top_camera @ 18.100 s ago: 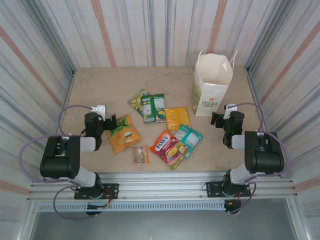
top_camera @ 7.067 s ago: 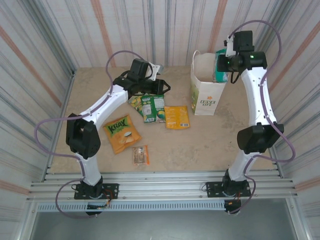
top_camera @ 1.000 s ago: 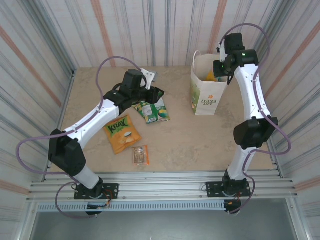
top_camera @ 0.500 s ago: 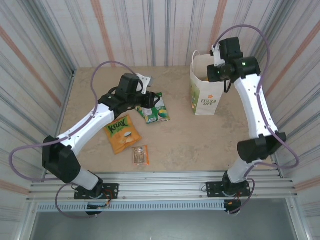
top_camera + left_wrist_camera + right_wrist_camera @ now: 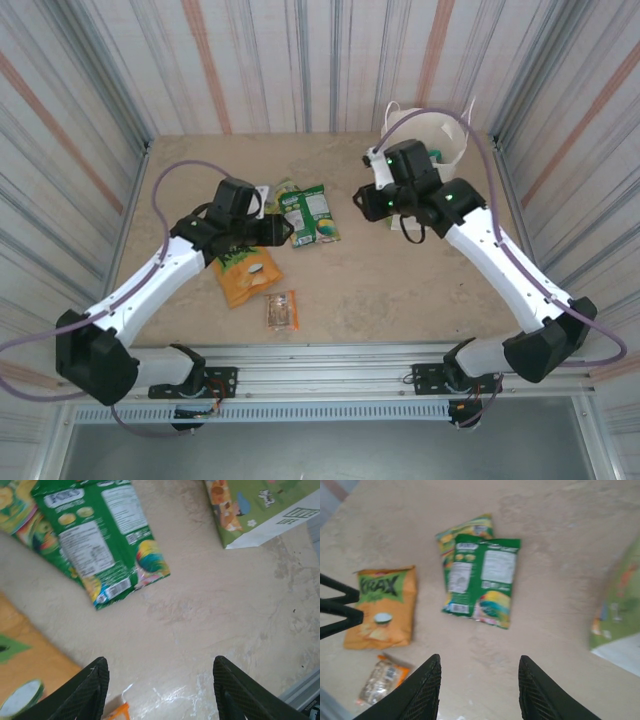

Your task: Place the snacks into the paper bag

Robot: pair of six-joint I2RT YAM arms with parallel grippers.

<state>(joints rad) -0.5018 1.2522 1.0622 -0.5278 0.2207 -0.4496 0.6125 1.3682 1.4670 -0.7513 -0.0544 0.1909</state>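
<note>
The white paper bag (image 5: 445, 135) stands at the back right, partly behind my right arm, and its green printed side (image 5: 250, 510) (image 5: 620, 600) shows in both wrist views. A green packet (image 5: 312, 214) (image 5: 100, 545) (image 5: 482, 580) lies mid-table over a yellow-green one (image 5: 280, 190) (image 5: 465, 532). The orange Krax packet (image 5: 245, 275) (image 5: 382, 607) and a small clear packet (image 5: 282, 310) (image 5: 380, 680) lie nearer. My left gripper (image 5: 272, 233) (image 5: 160, 690) hangs open and empty just left of the green packet. My right gripper (image 5: 365, 200) (image 5: 480, 685), also open and empty, hovers right of it.
Striped walls (image 5: 300, 60) close in the table on three sides. Bare table (image 5: 400, 280) stretches between the packets and the bag. My left fingers (image 5: 335, 605) show at the left edge of the right wrist view.
My right gripper has left the bag's mouth and swung down and left over the table. My left gripper has drawn back toward the near side, off the green packet.
</note>
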